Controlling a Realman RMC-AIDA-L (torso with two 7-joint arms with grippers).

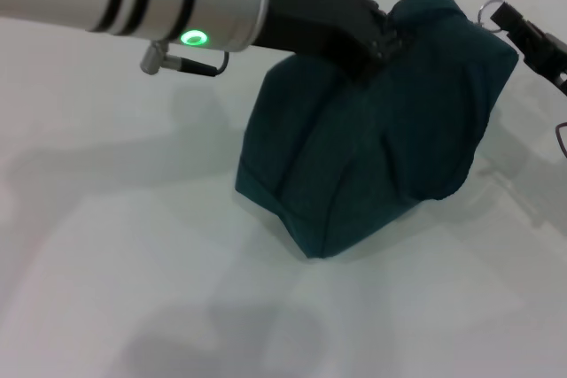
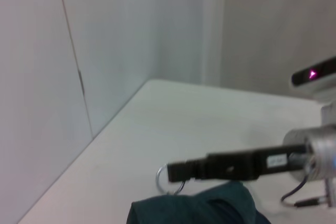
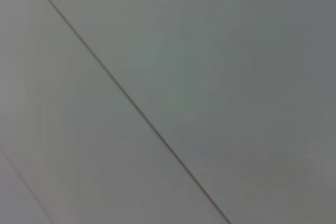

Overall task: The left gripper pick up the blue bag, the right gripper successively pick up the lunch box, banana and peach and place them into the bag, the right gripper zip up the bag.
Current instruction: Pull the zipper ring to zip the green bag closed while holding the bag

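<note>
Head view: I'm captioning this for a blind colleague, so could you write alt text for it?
A dark teal-blue bag stands tilted on a white table, its top held by the left tool on a silver arm reaching in from the upper left. At the bag's upper right corner, the right tool meets a metal ring on the bag.

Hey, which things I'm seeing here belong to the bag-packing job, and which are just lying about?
Part of the job:
- blue bag, on the table, top looks closed
- left claw, gripping the bag's top
- right claw, at the metal ring zip pull

Just there:
- white table
- wall panels

No lunch box, banana or peach in view.
</note>
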